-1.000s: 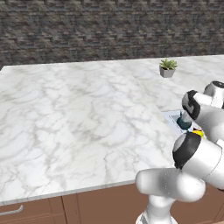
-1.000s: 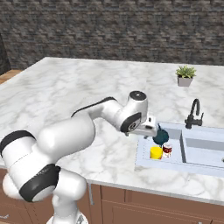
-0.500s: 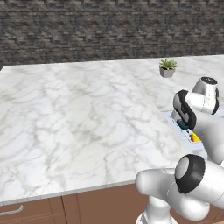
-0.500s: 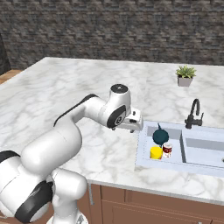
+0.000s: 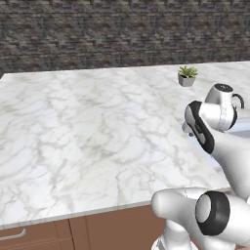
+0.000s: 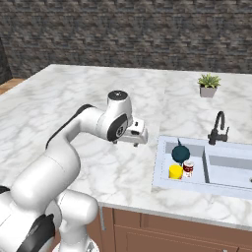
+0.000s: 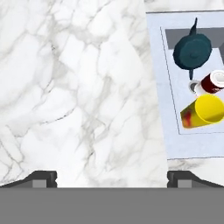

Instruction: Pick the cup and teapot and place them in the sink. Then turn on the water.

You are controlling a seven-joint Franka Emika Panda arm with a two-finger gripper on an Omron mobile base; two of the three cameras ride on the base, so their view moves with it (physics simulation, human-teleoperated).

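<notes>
Nearest the sink's [image 6: 162, 167] front rim, inside the smaller basin, the cup [image 6: 175, 171] stands upright with a red-and-white can [image 6: 188, 169] touching or just beside it; from the hand view the cup's orange-red patch faces the sink's near wall. Behind both sits the teapot [image 6: 179, 154], its thin handle pointing up, near the can though contact is hard to judge. Left of the sink, over the bare marble counter [image 6: 78, 98], the gripper [image 7: 112, 177] hangs released, fingers spread wide and holding nothing. Right of that basin, the larger basin is cut off by the right base view's edge. At the sink's back rim stands the black faucet [image 6: 218, 128]. Farther beyond it, a small potted plant [image 6: 208, 84] sits before the stone wall.
</notes>
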